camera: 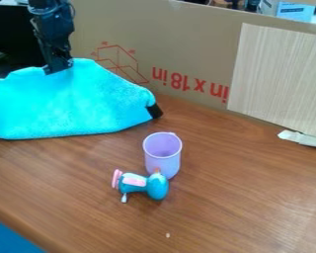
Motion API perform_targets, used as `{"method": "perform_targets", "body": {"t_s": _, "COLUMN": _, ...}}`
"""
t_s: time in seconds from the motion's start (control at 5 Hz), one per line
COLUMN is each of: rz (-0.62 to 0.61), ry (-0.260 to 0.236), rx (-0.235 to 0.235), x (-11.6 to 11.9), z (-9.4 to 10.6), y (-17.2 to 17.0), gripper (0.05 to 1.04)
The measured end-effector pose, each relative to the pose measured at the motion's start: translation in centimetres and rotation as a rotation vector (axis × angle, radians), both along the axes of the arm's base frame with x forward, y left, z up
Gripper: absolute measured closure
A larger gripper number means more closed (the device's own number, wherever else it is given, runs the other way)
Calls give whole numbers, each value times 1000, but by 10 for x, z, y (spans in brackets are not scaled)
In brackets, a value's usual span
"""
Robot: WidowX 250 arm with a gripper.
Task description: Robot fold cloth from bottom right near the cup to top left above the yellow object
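Note:
At the upper left of the camera view, the black gripper (59, 68) hangs down at the top edge of the bright blue cloth (75, 104), overlapping it. The cloth spreads across the left side of the table, its lower edge running nearly straight and its right corner beside a small black item (154, 110). To the right of and below the cloth, apart from it, stands an upright light purple cup (163, 159). I see no clearly yellow object.
A teal and pink toy (142, 184) lies just in front of the cup. Behind the cloth stands a cardboard wall (187, 44) with a pale wood-patterned panel (279, 79) at the right. A white strip (303, 139) lies at the right edge of the brown table (253, 197).

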State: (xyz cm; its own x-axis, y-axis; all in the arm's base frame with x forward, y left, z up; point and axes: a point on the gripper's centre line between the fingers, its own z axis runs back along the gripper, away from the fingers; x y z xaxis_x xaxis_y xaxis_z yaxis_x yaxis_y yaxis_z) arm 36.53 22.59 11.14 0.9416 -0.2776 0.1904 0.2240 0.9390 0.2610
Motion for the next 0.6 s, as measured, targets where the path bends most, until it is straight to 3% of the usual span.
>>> {"method": "perform_targets", "body": {"t_s": 0.6, "rz": 29, "ry": 32, "rx": 32, "x": 23, "z": -27, "y": 24, "gripper": 1005}}
